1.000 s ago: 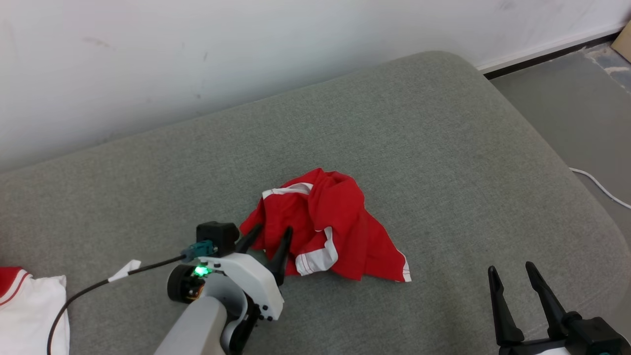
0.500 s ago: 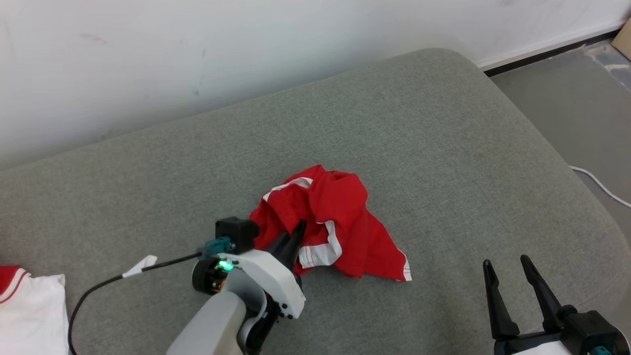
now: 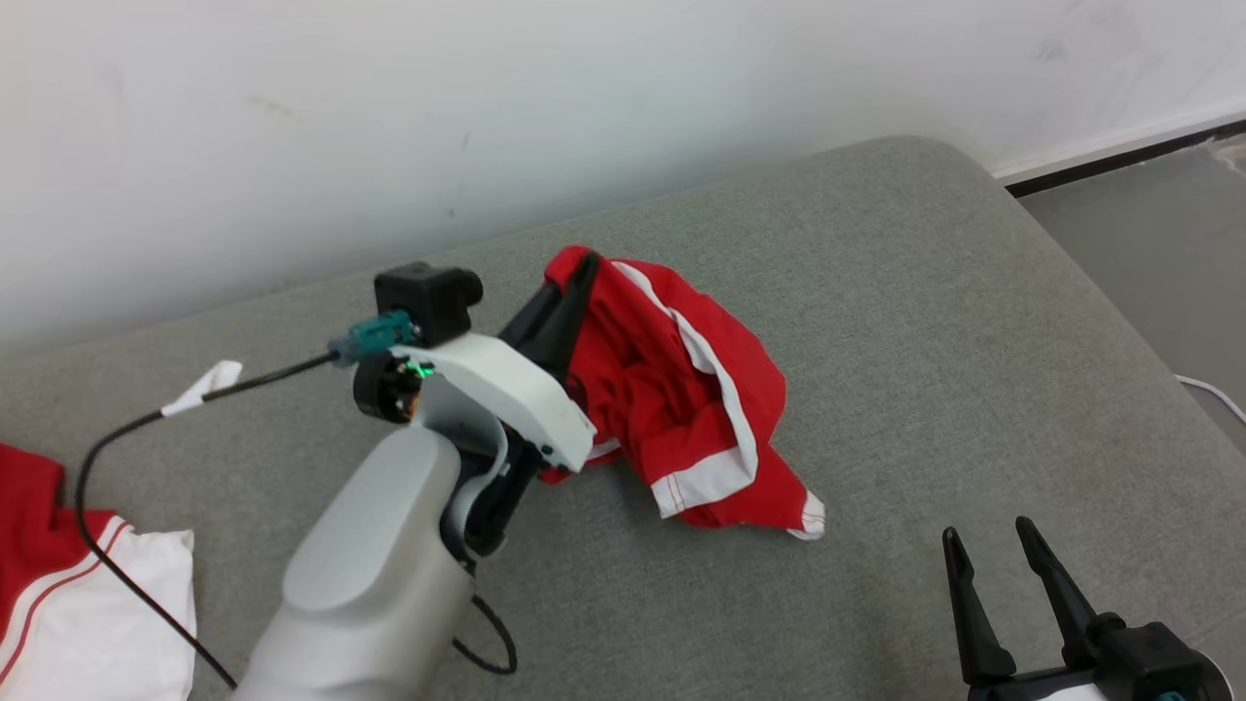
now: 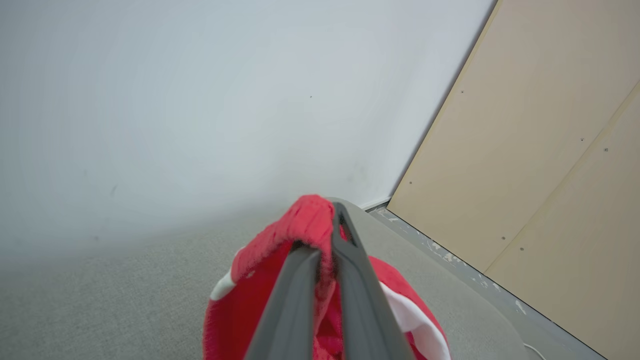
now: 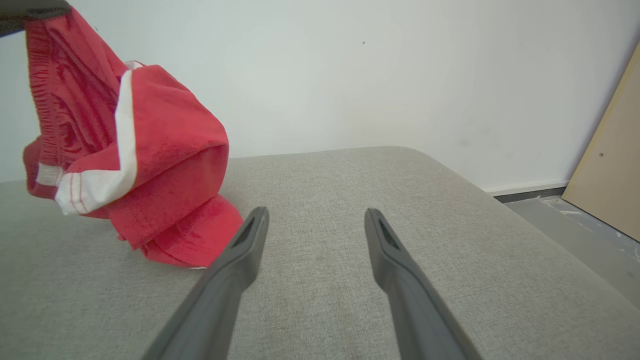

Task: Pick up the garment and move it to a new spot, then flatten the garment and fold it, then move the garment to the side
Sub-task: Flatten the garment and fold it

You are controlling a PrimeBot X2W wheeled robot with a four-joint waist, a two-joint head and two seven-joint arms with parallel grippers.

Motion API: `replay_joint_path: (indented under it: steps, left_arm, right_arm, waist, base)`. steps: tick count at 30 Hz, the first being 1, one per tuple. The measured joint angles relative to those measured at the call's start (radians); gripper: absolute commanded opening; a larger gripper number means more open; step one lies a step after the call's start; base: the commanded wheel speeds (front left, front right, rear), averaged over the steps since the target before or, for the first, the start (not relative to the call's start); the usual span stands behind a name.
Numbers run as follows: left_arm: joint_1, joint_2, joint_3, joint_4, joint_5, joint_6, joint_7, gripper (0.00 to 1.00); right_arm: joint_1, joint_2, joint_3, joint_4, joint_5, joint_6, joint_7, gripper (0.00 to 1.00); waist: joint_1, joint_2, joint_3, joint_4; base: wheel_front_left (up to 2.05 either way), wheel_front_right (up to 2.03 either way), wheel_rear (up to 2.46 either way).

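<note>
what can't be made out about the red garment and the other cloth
Head view: the left gripper and its forearm cover the left side of the red garment.
Left wrist view: the bottom edge cuts off the garment's lower part.
Head view: the left and bottom edges cut off the white and red cloth; its type is unclear.

Red garment, white-striped; grey-green cushion.
</note>
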Motion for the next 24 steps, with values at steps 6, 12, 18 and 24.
replay_joint_path:
  steps: [6,12,18,24]
  left_arm:
    - [-0.090,0.025,0.032,-0.025,0.010,0.046,0.003,0.00]
    - [-0.159,0.045,0.040,-0.021,0.037,0.062,-0.026,0.00]
    - [-0.107,0.017,-0.035,-0.011,0.036,0.021,-0.029,0.00]
    - [0.037,-0.020,-0.156,0.017,0.006,-0.002,-0.040,0.00]
  right_arm:
    - [0.002,-0.002,0.012,0.005,-0.001,0.000,0.000,1.00]
    - [0.009,-0.003,0.018,0.007,-0.001,0.000,0.000,1.00]
    - [0.019,-0.006,0.003,0.008,0.000,0.000,0.000,1.00]
    - [0.022,-0.008,0.003,0.011,0.000,0.000,0.000,1.00]
  waist:
    - [0.0000,0.0000,-0.022,0.008]
    - [0.0000,0.0000,-0.031,-0.001]
    - [0.0000,0.0000,-0.036,-0.001]
    - [0.0000,-0.0001,-0.032,0.013]
  base:
    - [0.00,0.00,0.00]
    - [0.00,0.00,0.00]
    - [0.00,0.00,0.00]
    - [0.00,0.00,0.00]
